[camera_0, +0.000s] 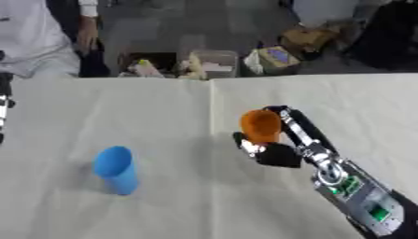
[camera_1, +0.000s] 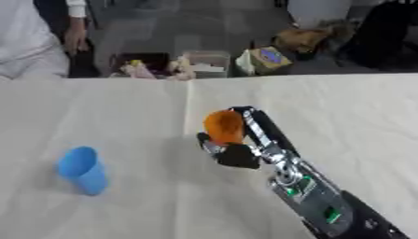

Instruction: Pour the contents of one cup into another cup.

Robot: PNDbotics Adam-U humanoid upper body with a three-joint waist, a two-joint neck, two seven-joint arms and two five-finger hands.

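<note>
The right hand has its fingers curled around the orange cup, and the upright blue cup stands well apart at its 8 o'clock.

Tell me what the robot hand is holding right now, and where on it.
The right robot hand holds the orange plastic cup, fingers curled round its side wall. The left robot hand just shows at the far left edge.

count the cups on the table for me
2: a blue cup standing alone on the table's left side, and an orange cup near the middle, held in the right hand. None looks hidden.
</note>
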